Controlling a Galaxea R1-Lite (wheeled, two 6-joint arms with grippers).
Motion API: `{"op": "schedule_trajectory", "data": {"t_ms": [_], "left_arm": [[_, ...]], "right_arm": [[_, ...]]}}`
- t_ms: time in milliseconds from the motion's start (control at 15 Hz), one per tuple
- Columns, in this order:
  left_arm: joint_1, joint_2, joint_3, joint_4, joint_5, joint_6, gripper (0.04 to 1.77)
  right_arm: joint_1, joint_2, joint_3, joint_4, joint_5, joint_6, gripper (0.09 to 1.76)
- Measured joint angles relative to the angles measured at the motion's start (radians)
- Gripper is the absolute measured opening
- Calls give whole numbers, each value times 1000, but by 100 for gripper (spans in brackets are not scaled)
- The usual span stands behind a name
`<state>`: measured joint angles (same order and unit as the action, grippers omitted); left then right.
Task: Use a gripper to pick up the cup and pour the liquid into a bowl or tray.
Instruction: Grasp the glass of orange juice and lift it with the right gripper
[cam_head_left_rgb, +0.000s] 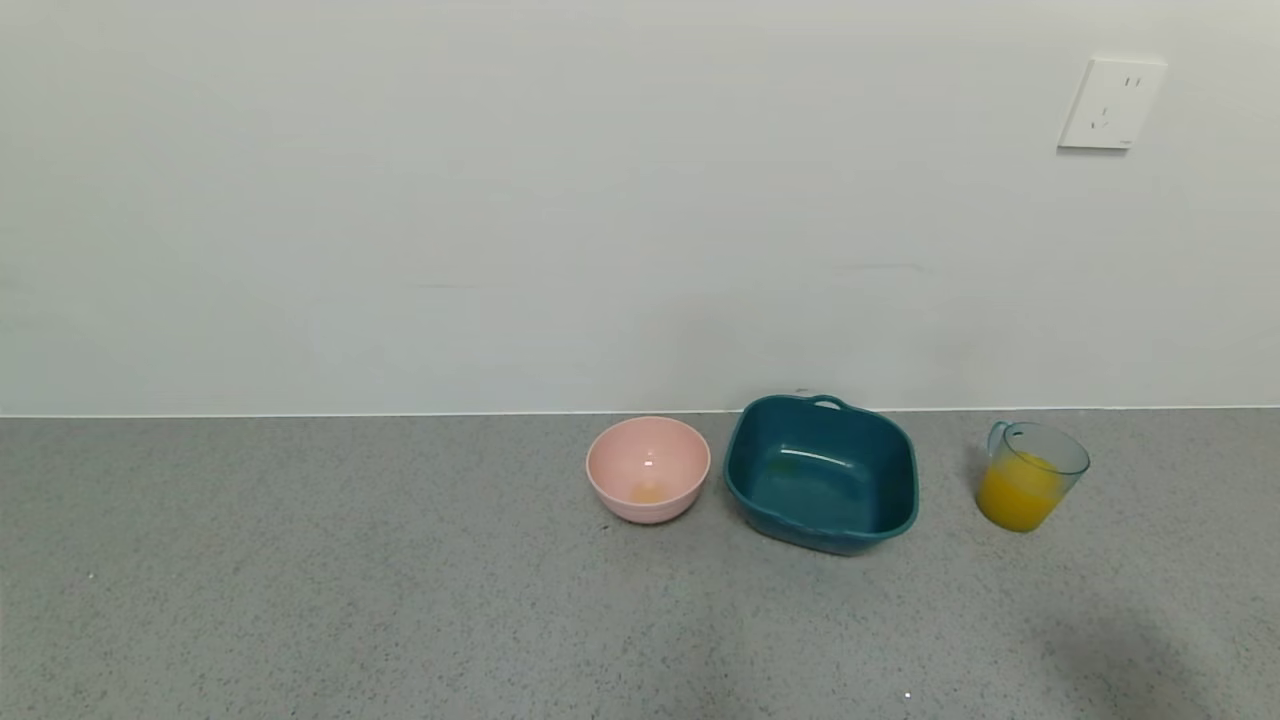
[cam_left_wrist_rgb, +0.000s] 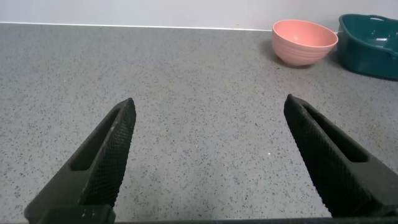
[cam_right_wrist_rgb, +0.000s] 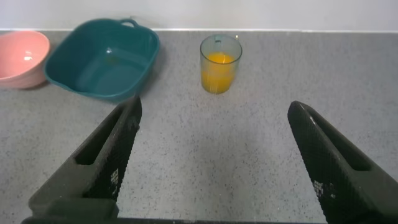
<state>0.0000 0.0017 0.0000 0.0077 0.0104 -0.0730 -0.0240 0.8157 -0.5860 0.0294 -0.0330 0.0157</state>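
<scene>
Cup (cam_head_left_rgb: 1033, 476) stands upright near the back edge, toward the right end, part full of orange liquid (cam_head_left_rgb: 1018, 498). Teal tub (cam_head_left_rgb: 822, 472) sits beside it, apart, with a pink bowl (cam_head_left_rgb: 648, 469) on the tub's far side.

My right gripper (cam_right_wrist_rgb: 214, 165) faces the cup, fingers spread, empty, probably lined up for the grab. Left gripper (cam_left_wrist_rgb: 208, 165) is spread too, parked over bare counter (cam_head_left_rgb: 300, 580).

Neither arm shows from the head camera. How the cup's handle sits for the approach is hard to judge.
</scene>
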Motion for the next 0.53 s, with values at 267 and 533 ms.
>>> {"op": "schedule_trajectory", "data": {"t_ms": [267, 533], "left_arm": [[0, 0, 0, 0, 0, 0, 172], [0, 0, 0, 0, 0, 0, 172]], "right_arm": [[-22, 279, -42, -121, 2, 1, 171], [-33, 489, -34, -179, 1, 47, 171]]}}
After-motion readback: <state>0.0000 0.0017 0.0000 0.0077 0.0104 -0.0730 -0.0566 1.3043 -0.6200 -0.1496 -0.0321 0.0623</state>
